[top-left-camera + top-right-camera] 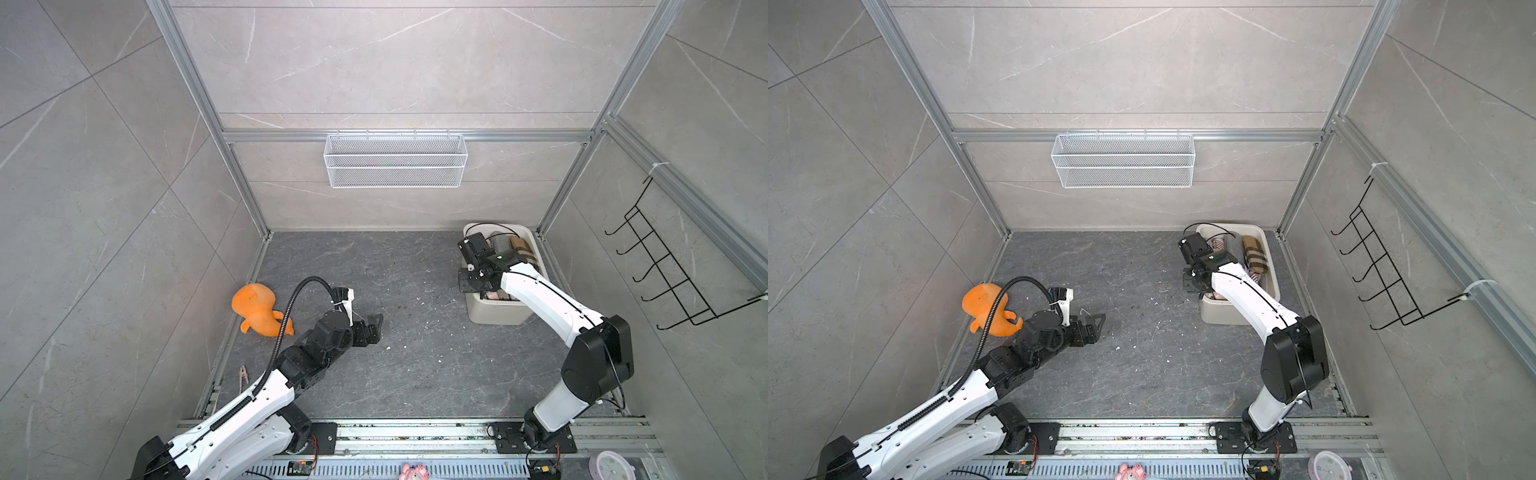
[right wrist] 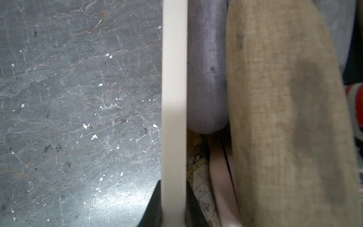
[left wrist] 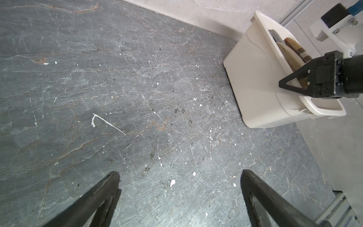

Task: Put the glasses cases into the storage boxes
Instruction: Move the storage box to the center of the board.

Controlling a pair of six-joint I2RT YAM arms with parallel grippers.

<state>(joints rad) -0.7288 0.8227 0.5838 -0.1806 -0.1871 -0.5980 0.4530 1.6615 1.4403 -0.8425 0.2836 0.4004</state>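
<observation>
The cream-white storage box [image 1: 498, 313] [image 1: 1221, 313] stands at the back right of the dark floor. Glasses cases lie inside it: a brown plaid one [image 1: 521, 245] [image 1: 1254, 253], and in the right wrist view a tan one [image 2: 284, 118], a lilac one [image 2: 208, 68], a pink one [image 2: 220, 176] and a newspaper-print one [image 2: 198, 173]. My right gripper [image 1: 471, 286] [image 3: 288, 82] [image 2: 173, 206] is shut on the box's left rim [image 2: 173, 78], one finger on each side of the wall. My left gripper [image 1: 372, 328] [image 1: 1096, 322] [image 3: 180, 175] hangs open over bare floor, holding nothing.
An orange plush toy [image 1: 259, 309] lies at the left wall beside my left arm. A white wire basket [image 1: 395, 160] hangs on the back wall and a black hook rack [image 1: 665, 266] on the right wall. A clothespin [image 1: 244, 376] lies near the left rail.
</observation>
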